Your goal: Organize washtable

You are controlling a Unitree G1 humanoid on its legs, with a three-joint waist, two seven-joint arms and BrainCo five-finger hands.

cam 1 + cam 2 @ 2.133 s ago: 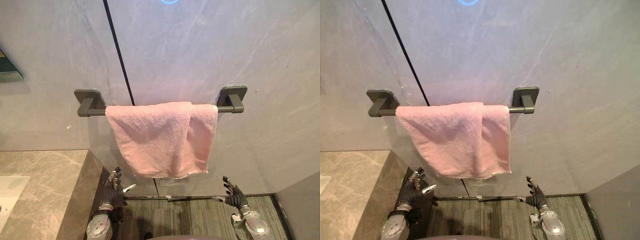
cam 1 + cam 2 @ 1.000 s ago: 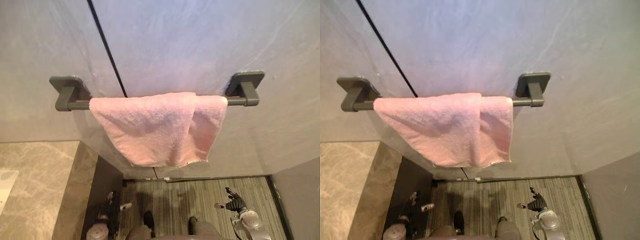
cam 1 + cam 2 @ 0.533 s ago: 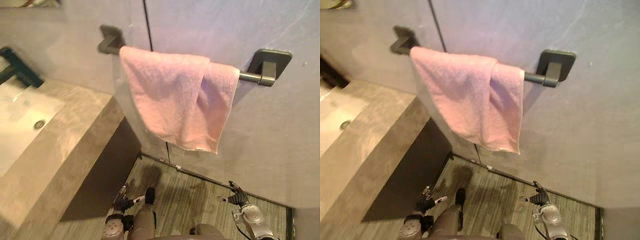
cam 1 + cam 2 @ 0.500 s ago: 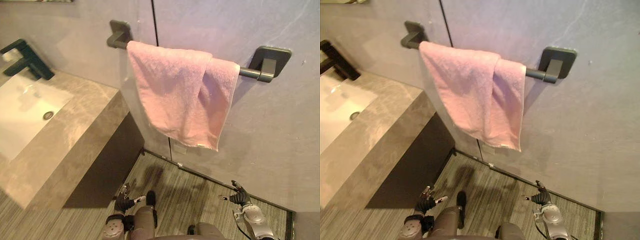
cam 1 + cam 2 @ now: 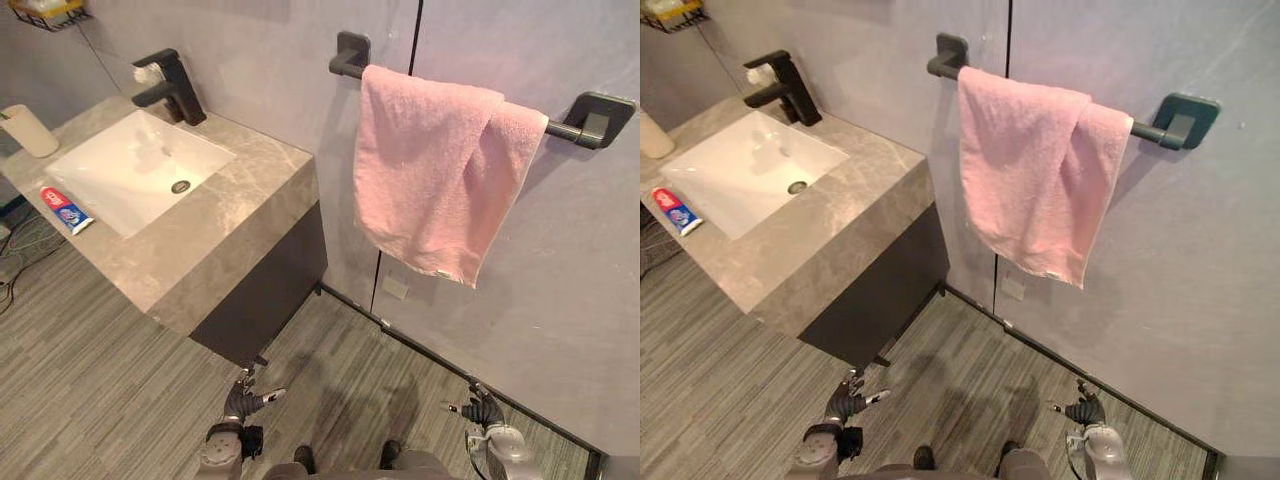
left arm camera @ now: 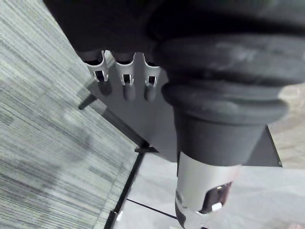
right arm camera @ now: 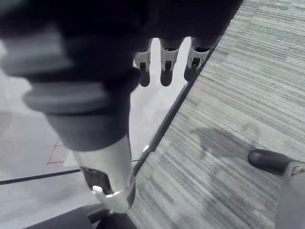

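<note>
Left robot hand (image 5: 240, 404) near washtable (image 5: 252, 203)

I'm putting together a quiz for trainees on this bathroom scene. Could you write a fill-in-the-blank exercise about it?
1. The pink towel hangs over a dark towel ____.
2. The toothpaste tube lies on the counter beside the white ____.
3. The faucet is coloured ____.
4. The left hand and right hand, low above the floor, hold ____.
Missing words: bar; sink; black; nothing.
</note>
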